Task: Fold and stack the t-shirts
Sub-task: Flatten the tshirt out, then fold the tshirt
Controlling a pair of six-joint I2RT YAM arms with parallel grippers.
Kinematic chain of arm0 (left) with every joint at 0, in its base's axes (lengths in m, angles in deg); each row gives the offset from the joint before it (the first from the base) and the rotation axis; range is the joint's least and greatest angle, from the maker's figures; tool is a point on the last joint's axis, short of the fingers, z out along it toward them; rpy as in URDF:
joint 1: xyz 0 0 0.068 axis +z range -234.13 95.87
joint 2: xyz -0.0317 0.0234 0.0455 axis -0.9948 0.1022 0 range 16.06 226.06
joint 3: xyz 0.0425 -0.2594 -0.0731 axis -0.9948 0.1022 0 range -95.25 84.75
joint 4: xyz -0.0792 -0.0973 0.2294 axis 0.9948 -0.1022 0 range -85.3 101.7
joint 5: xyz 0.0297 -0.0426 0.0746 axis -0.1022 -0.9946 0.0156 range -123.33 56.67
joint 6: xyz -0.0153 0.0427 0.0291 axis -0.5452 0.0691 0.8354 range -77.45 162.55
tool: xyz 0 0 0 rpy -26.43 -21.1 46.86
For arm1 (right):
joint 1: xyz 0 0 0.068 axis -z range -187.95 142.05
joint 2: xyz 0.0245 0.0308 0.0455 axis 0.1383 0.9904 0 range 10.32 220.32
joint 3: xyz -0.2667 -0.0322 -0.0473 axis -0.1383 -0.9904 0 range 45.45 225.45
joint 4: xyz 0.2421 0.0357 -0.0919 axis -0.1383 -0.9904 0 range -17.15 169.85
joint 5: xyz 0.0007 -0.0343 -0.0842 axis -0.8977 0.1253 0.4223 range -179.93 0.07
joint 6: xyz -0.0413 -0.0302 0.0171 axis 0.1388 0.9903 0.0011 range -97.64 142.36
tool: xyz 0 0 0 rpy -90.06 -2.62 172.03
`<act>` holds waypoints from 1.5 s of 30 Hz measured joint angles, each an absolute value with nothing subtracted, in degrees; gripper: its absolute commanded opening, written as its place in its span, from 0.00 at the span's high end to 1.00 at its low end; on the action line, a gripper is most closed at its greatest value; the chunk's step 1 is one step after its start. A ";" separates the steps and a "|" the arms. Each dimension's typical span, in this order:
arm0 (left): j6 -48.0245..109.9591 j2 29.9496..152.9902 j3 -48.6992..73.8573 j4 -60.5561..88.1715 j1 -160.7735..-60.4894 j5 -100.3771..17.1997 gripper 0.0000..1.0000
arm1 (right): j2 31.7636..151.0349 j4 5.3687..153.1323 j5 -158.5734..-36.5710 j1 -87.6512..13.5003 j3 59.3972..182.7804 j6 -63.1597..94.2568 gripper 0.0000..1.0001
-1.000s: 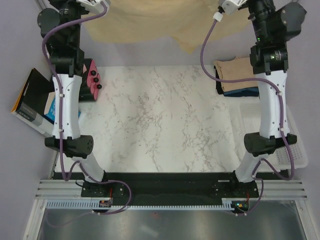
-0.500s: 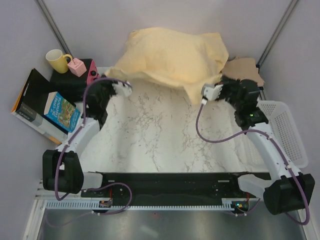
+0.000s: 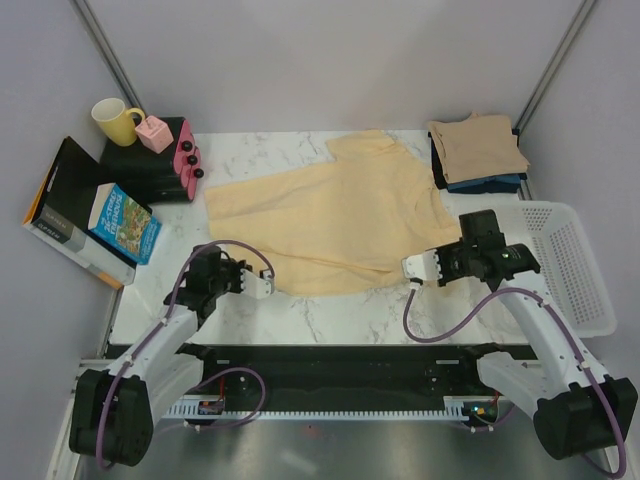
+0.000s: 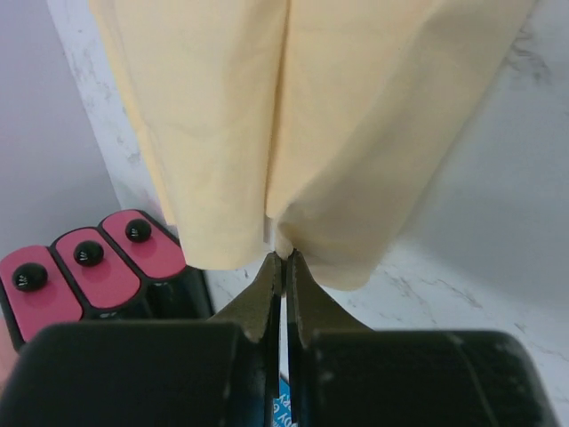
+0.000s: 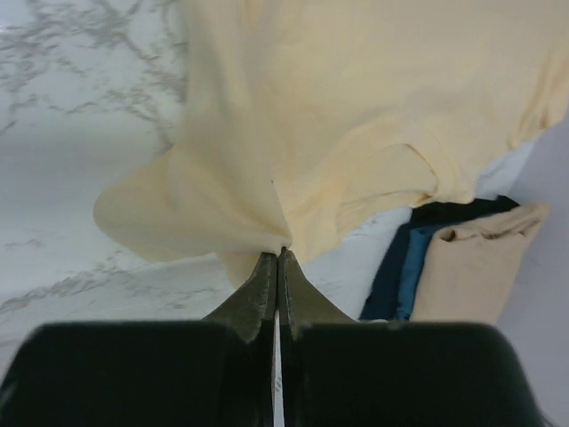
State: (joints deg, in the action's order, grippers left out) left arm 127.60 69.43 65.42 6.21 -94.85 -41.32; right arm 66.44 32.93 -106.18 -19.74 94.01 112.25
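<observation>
A pale yellow-cream t-shirt [image 3: 330, 215] lies spread flat across the marble table. My left gripper [image 3: 266, 285] is shut on its near left corner, and the pinched hem [image 4: 284, 249] shows in the left wrist view. My right gripper [image 3: 411, 268] is shut on its near right corner, with the cloth [image 5: 281, 242] bunched at the fingertips. A folded stack with a tan-beige shirt [image 3: 477, 147] on top of dark navy/teal and black ones [image 3: 486, 184] sits at the back right; it also shows in the right wrist view [image 5: 471, 267].
A white mesh basket [image 3: 570, 265] stands at the right edge. At the back left are a yellow mug [image 3: 113, 118], a pink box [image 3: 154, 133], a black and red device [image 3: 185, 158] and books [image 3: 118, 222]. Bare marble [image 3: 340, 315] lies near the arms.
Both grippers have come down and toward the near edge with the yellow shirt. The shirt, held up in the air before, now lies spread flat on the table.
</observation>
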 measured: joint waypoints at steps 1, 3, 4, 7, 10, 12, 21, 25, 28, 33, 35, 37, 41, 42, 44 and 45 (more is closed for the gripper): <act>128.06 68.71 65.42 4.20 -94.87 -41.64 0.98 | 66.57 30.42 -106.16 -19.74 94.16 113.30 1.00; 129.00 67.81 65.44 0.61 -94.81 -42.15 0.98 | 66.61 25.80 -105.94 -19.74 94.16 115.07 1.00; 129.42 67.57 65.44 -0.96 -94.79 -42.39 0.98 | 66.61 23.82 -105.88 -19.74 94.16 115.92 1.00; 131.52 67.13 65.39 -6.16 -94.13 -42.58 0.98 | 66.61 18.48 -105.48 -19.74 94.91 117.93 1.00; 134.09 67.18 64.15 -13.29 -92.78 -42.61 0.98 | 66.70 15.36 -104.96 -19.74 96.30 119.24 1.00; 136.15 67.24 62.64 -17.99 -91.86 -42.61 0.98 | 66.79 15.03 -104.32 -19.72 96.63 119.66 1.00; 149.22 69.58 57.81 -32.68 -82.44 -41.88 0.98 | 74.44 15.64 -103.25 -18.54 103.95 118.48 1.00; 152.19 73.69 53.37 -35.80 -79.38 -41.58 0.98 | 76.23 15.14 -102.93 -18.54 105.40 119.33 0.94; 153.46 75.15 52.13 -36.28 -77.85 -41.36 0.98 | 76.38 14.15 -102.88 -18.54 104.94 120.84 0.74; 154.33 76.44 51.97 -36.44 -77.32 -40.92 0.98 | 75.68 14.68 -100.35 -18.54 99.71 122.94 0.41; 154.53 76.82 51.97 -36.39 -77.35 -40.97 0.98 | 75.64 14.96 -99.23 -18.54 98.16 123.09 0.41; 154.55 76.84 51.95 -36.37 -77.35 -40.99 0.98 | 75.64 15.64 -99.08 -18.54 98.29 122.83 0.40; 154.64 76.84 51.95 -36.15 -77.35 -41.01 0.98 | 75.70 14.13 -100.67 -18.63 101.88 122.76 0.33; 154.64 76.84 51.95 -36.13 -77.32 -41.01 0.98 | 75.46 13.52 -101.29 -18.78 103.12 122.81 0.33; 154.66 76.84 51.95 -36.02 -77.35 -41.03 0.98 | 74.39 12.49 -102.58 -19.85 104.28 122.92 0.32; 154.66 76.84 51.95 -35.91 -77.35 -41.05 0.98 | 73.67 11.64 -103.23 -20.64 104.30 122.92 0.32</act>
